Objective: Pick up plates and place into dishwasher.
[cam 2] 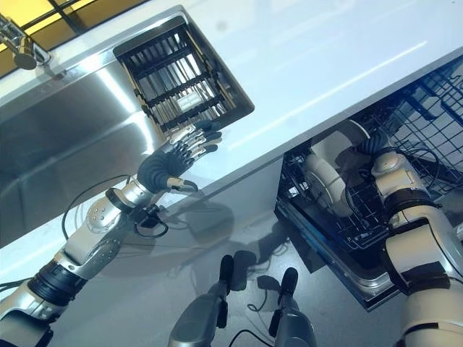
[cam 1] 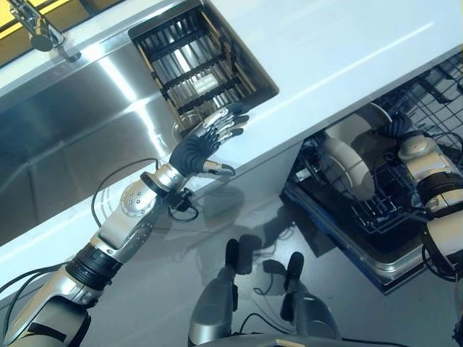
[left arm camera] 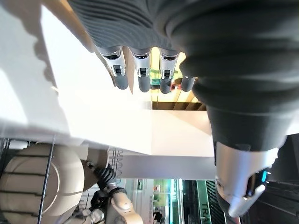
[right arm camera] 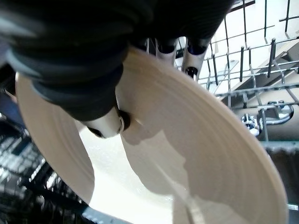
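White worktop [cam 1: 340, 50] runs across my view from 9 to 2 o'clock, steel sink [cam 1: 65, 123] set into it at 10, a dark slatted drain rack [cam 1: 202, 65] at 12. Open dishwasher [cam 2: 340, 238] sits at 3 to 4 o'clock, its wire rack [cam 1: 376, 210] pulled out below the worktop edge. Plate [right arm camera: 177, 154] is at 3 o'clock, standing on edge in the wire rack. My right robot hand [cam 1: 398, 130] is clamped on its upper rim, thumb on one face and fingers [right arm camera: 194, 51] behind. A second plate [cam 1: 365, 123] stands just in front of it. My left robot hand [cam 1: 210, 141] hovers released over the worktop edge at 11, fingers straight, holding nothing. Judging the plate: stiff, glazed, so slippery and chip-prone against the wires, moderate weight. Rim pinch near the top is the right hold; I'd keep it upright between tines before letting go.
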Robot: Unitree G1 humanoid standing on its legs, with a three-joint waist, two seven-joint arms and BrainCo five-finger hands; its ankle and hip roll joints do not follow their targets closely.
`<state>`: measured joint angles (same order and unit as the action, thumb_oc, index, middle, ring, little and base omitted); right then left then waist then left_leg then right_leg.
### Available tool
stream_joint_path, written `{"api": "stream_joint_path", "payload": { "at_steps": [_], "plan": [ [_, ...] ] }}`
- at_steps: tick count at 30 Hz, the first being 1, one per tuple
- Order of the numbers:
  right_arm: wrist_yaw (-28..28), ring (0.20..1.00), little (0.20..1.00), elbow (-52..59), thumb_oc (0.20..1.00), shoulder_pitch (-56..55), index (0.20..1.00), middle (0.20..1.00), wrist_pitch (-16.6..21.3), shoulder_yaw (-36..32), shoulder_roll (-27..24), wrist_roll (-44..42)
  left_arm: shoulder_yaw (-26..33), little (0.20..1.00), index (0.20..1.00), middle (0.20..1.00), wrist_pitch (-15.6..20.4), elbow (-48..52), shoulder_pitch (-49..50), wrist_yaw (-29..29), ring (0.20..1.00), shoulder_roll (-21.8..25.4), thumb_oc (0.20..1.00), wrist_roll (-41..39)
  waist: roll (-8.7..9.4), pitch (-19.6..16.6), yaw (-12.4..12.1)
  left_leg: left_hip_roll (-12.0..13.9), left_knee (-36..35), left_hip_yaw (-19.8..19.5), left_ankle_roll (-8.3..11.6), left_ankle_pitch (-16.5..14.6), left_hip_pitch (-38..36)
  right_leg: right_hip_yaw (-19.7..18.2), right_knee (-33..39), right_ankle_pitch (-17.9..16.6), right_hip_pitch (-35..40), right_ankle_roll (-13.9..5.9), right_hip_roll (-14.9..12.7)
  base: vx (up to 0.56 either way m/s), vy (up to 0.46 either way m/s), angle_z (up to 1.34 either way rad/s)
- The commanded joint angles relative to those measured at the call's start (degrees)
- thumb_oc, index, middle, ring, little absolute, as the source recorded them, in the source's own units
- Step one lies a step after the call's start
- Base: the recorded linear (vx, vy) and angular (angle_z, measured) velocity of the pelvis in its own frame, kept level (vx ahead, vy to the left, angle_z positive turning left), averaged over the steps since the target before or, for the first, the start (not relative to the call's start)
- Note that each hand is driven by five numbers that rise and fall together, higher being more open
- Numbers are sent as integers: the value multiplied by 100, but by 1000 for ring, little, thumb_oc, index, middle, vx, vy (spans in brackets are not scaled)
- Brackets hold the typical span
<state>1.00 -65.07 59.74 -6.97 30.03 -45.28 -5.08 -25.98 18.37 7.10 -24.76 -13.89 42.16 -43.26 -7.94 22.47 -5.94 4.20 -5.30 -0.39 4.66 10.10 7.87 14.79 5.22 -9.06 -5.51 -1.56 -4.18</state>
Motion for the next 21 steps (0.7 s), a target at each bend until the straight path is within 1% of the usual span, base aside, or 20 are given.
{"api": "stream_joint_path", "payload": {
  "at_steps": [1,5,9,11,12,13,15,16,18,20,21],
  "plan": [
    [-332,200,200,-32,200,864,200,200,244,466,-172,-68,-139,1000,1000,1000,282,12,-456,-86,1000,89,1000,-223,-4,281,-108,-386,32,221,-127,-719,114,123,-327,605,-368,-276,-264,0,0,0],
    [-344,200,200,-177,200,819,200,200,337,374,-118,-154,-80,1000,1000,1000,230,44,-506,-97,1000,144,1000,-310,2,289,-123,-377,30,250,-121,-712,110,125,-307,575,-366,-300,-267,-37,1,-1],
    [-347,200,200,-252,200,752,200,200,320,226,-140,-319,-29,1000,1000,1000,227,61,-420,-176,1000,123,1000,-292,24,271,-136,-373,30,267,-124,-716,81,140,-311,556,-352,-318,-272,-16,-1,0],
    [-180,200,200,-252,200,720,200,200,306,193,-175,-321,-21,1000,1000,1000,229,71,-366,-180,1000,118,1000,-275,41,256,-127,-358,30,290,-121,-718,60,133,-309,542,-344,-325,-274,0,0,0],
    [26,200,200,-241,200,701,200,200,311,159,-194,-361,-19,1000,1000,1000,228,76,-350,-165,1000,120,1000,-266,44,247,-112,-351,30,306,-122,-723,45,124,-305,538,-336,-326,-274,0,0,0],
    [396,200,200,-217,200,678,200,200,301,73,-216,-347,-21,1000,1000,1000,249,61,-329,-165,1000,123,1000,-269,46,233,-94,-344,30,325,-123,-729,28,113,-295,529,-322,-327,-270,0,0,0],
    [817,200,200,-121,200,624,200,200,358,-89,-275,-307,-19,1000,1000,1000,311,52,-258,-169,1000,127,1000,-288,46,212,-57,-341,30,340,-128,-745,-7,88,-281,520,-294,-331,-252,1,47,0],
    [1223,200,200,20,200,547,200,200,407,-242,-325,-327,-7,1000,1000,1000,373,64,-152,-176,1000,101,1000,-251,46,194,-21,-337,30,356,-127,-754,-40,60,-273,516,-267,-337,-240,22,85,0],
    [1775,200,200,297,200,348,200,200,433,-518,-384,-162,22,1000,1000,1000,420,137,18,-153,1000,67,1000,-181,52,150,43,-337,30,390,-129,-778,-108,5,-268,515,-225,-348,-223,49,94,-1],
    [2208,200,200,485,200,118,200,200,563,-778,-457,-38,15,1000,1000,1000,428,197,137,-104,1000,12,1000,-108,71,85,105,-329,30,445,-135,-809,-176,-34,-265,510,-184,-365,-227,60,76,-1],
    [2329,200,200,558,200,16,200,200,602,-877,-498,1,-10,1000,1000,1000,452,222,184,-70,1000,11,1000,-82,79,68,130,-328,30,465,-139,-827,-204,-53,-272,511,-172,-373,-227,50,59,-1]
  ]
}}
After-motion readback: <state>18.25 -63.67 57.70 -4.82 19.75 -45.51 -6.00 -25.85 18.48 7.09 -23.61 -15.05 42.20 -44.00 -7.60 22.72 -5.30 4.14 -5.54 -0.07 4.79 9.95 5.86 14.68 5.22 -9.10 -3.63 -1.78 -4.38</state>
